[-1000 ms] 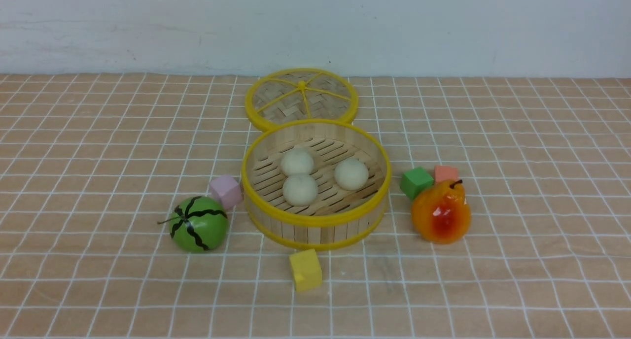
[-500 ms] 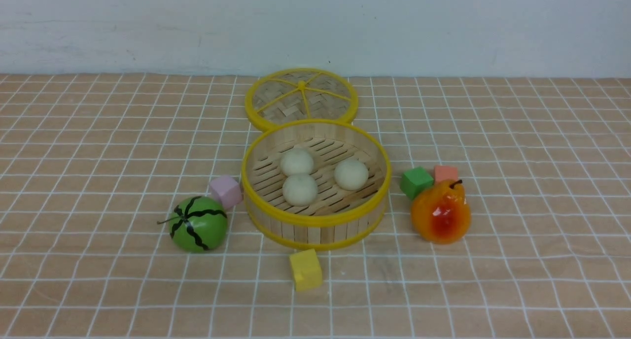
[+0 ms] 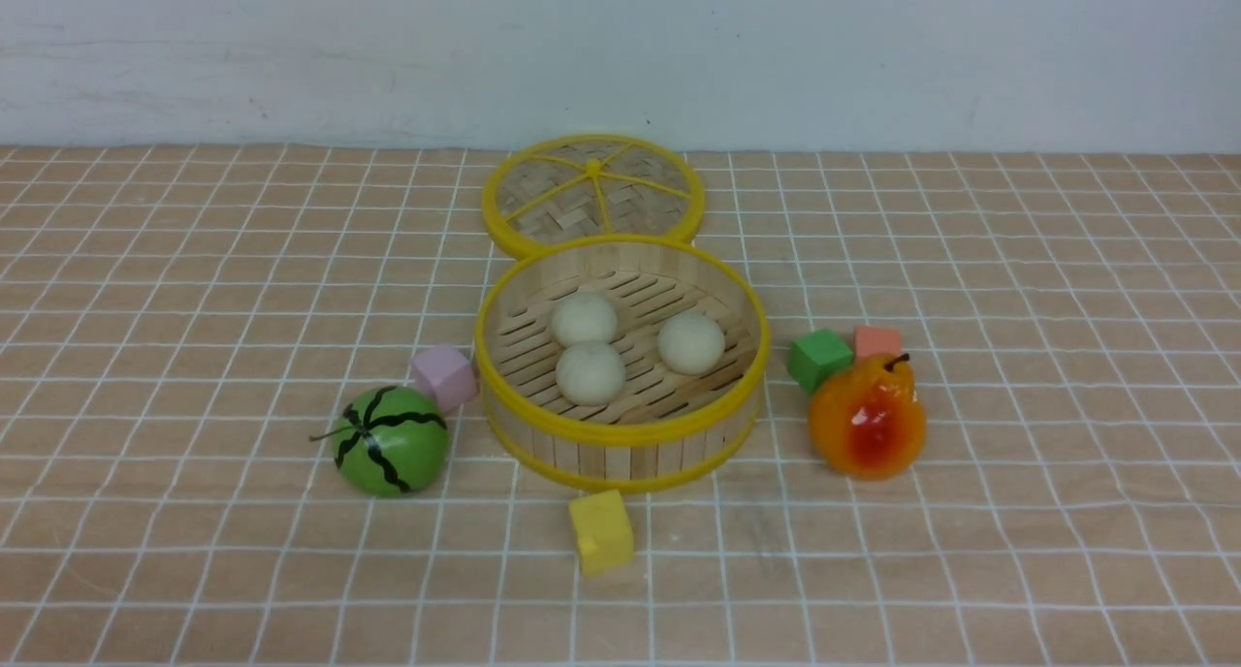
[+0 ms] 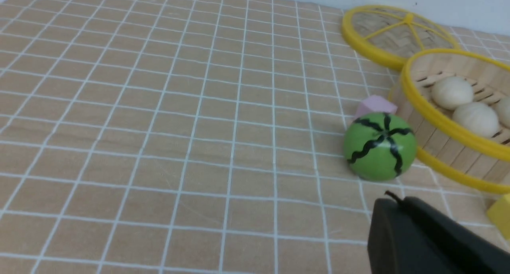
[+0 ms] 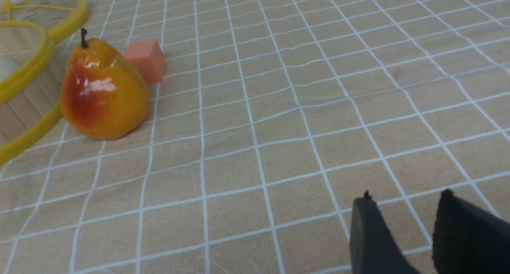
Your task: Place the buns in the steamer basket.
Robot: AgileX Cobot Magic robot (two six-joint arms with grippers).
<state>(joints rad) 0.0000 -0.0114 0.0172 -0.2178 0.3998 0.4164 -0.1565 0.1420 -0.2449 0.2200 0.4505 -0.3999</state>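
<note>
All three off-white buns [image 3: 585, 318] [image 3: 690, 342] [image 3: 590, 372] lie on the slatted floor of the steamer basket [image 3: 620, 439], which stands mid-table. Neither gripper shows in the front view. In the left wrist view my left gripper [image 4: 398, 200] is shut and empty. It hovers over the cloth just short of the green watermelon toy [image 4: 379, 146], with the basket [image 4: 438, 118] and three buns [image 4: 452, 92] [image 4: 475, 118] beyond. In the right wrist view my right gripper [image 5: 406, 198] is open with only bare cloth between its fingers, well away from the basket [image 5: 24, 102].
The woven lid [image 3: 592, 197] lies flat behind the basket. A watermelon toy [image 3: 390, 441] and pink cube [image 3: 443, 376] sit on its left. A yellow cube [image 3: 601, 531] is in front. A green cube [image 3: 818, 359], salmon cube [image 3: 877, 341] and pear [image 3: 866, 420] sit on its right.
</note>
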